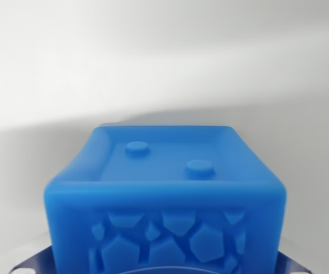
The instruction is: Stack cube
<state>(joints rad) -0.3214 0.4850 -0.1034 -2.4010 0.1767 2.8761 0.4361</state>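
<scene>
Wrist view: a blue cube (165, 200) is filling the lower centre of the frame, sitting very close under the camera. Its top face is showing a raised rim and two round studs; its near face is showing embossed polygons. Metal parts of the gripper (164, 269) are peeking out at the bottom left and bottom right corners, beside the cube. The fingertips are not showing, so whether the jaws are gripping the cube cannot be told. A pale surface (153, 57) is occupying the upper frame. No second cube is appearing, so stacking is judged not yet complete; placement remains outstanding.
</scene>
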